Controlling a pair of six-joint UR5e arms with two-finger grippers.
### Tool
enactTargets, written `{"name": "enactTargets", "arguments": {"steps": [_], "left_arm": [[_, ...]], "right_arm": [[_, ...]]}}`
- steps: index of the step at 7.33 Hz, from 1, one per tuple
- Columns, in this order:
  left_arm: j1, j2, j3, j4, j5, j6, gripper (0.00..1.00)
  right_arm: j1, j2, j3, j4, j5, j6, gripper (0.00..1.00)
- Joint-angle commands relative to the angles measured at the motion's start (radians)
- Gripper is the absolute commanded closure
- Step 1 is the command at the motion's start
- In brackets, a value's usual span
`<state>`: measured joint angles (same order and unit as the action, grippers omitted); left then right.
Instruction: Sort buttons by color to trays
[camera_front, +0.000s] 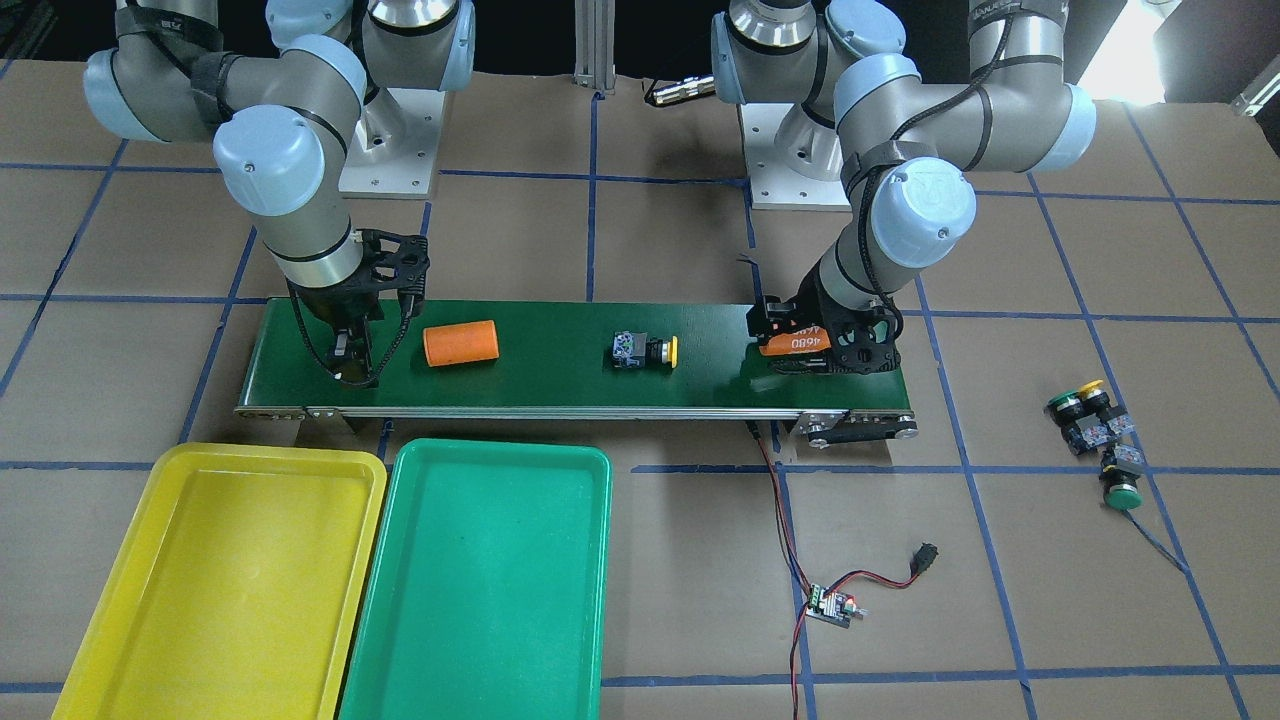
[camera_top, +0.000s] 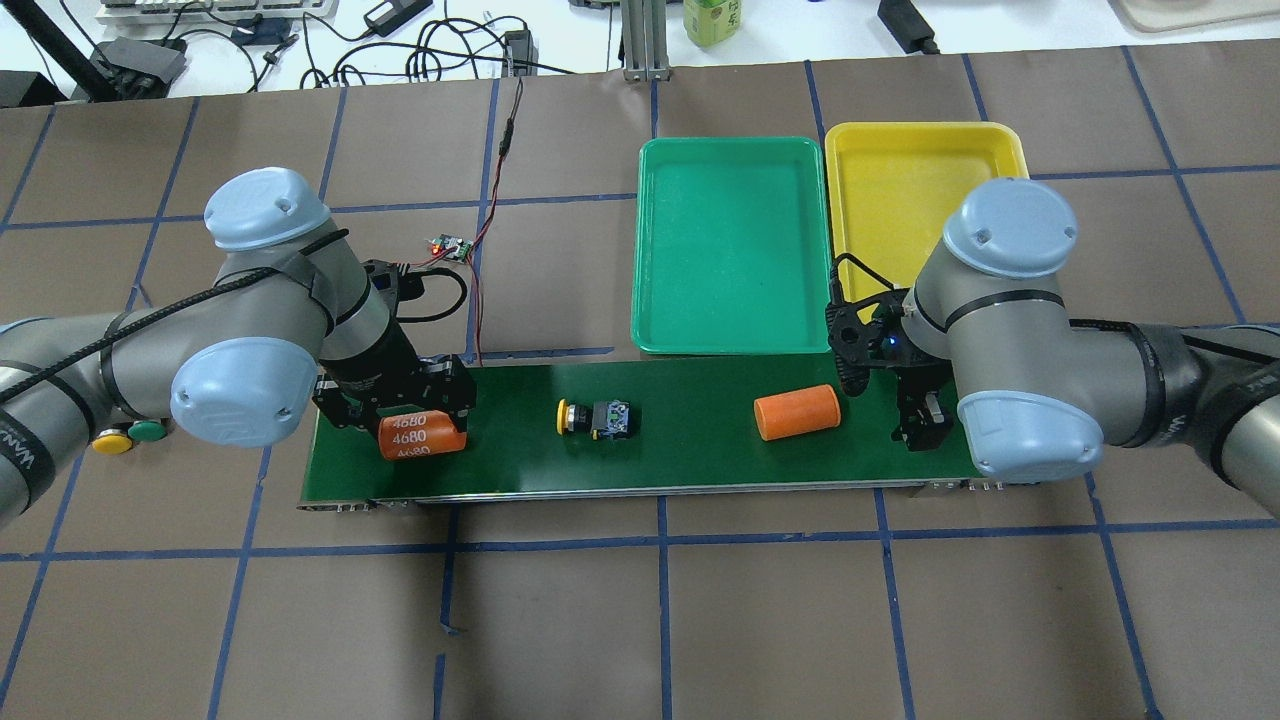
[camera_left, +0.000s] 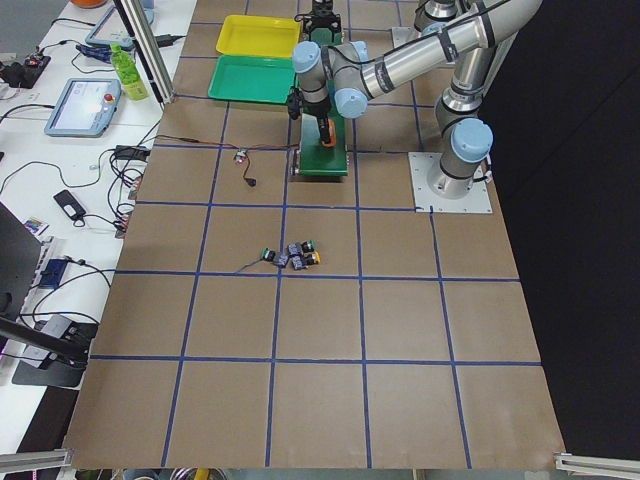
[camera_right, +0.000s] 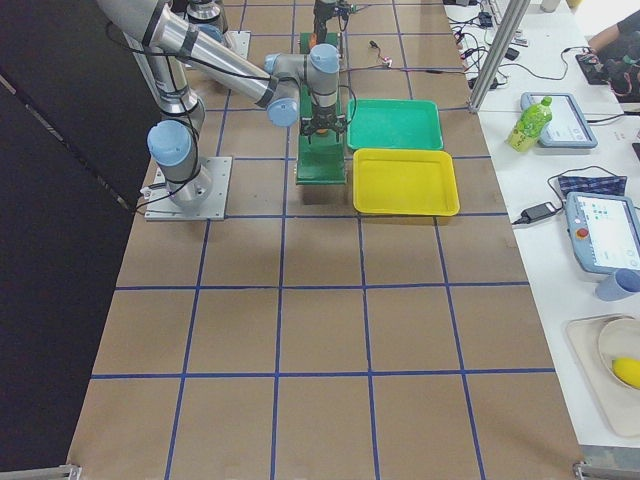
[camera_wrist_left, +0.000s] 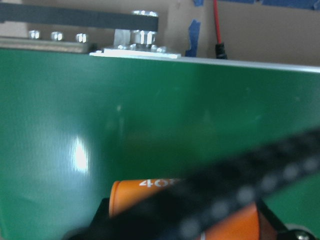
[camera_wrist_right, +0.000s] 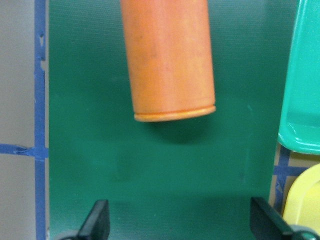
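Observation:
One button with a yellow cap (camera_front: 643, 351) lies on its side mid-belt; it also shows in the overhead view (camera_top: 592, 418). Three more buttons (camera_front: 1095, 425), one yellow and two green, lie in a cluster on the table beyond the belt's end on my left arm's side. The yellow tray (camera_front: 220, 580) and the green tray (camera_front: 490, 580) stand side by side, both empty. My left gripper (camera_top: 415, 430) is shut on an orange cylinder marked 4680 (camera_top: 420, 437) at the belt's end. My right gripper (camera_top: 922, 425) is open and empty over the belt's other end.
The dark-green conveyor belt (camera_front: 570, 385) runs between the arms. A second orange cylinder (camera_top: 797, 412) lies on it just beside my right gripper (camera_wrist_right: 182, 225). A small controller board with red and black wires (camera_front: 830, 605) lies on the table near the belt.

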<state>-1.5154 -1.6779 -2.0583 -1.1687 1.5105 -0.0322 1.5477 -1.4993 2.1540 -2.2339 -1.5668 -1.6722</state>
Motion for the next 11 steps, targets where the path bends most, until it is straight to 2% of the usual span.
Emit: {"name": "enactTargets", "arguments": {"steps": [1,3,4,6,7,8,9,11], "left_arm": [[0.001,0.000,-0.005,0.052,0.008,0.002,0.00],[0.043,0.046,0.054,-0.033,0.020,0.005,0.00],[0.102,0.021,0.113,-0.060,0.028,0.038,0.00],[0.344,-0.031,0.196,-0.077,0.031,0.319,0.00],[0.436,-0.096,0.223,-0.063,0.042,0.503,0.00],[0.495,-0.165,0.263,-0.011,0.094,0.582,0.00],[0.541,-0.228,0.312,0.025,0.096,0.703,0.00],[0.558,-0.346,0.423,0.053,0.093,0.796,0.00]], "right_arm": [[0.000,0.001,-0.002,0.000,0.001,0.000,0.00],[0.000,0.005,0.000,0.000,-0.001,-0.001,0.00],[0.000,0.004,0.001,0.000,-0.001,-0.001,0.00],[0.000,0.001,0.001,0.000,-0.001,-0.001,0.00],[0.000,0.001,0.001,0.000,-0.001,-0.001,0.00],[0.000,-0.001,0.001,0.000,-0.001,-0.001,0.00],[0.000,-0.001,0.001,0.000,-0.001,-0.001,0.00],[0.000,-0.001,0.001,0.000,-0.001,-0.001,0.00]]}}
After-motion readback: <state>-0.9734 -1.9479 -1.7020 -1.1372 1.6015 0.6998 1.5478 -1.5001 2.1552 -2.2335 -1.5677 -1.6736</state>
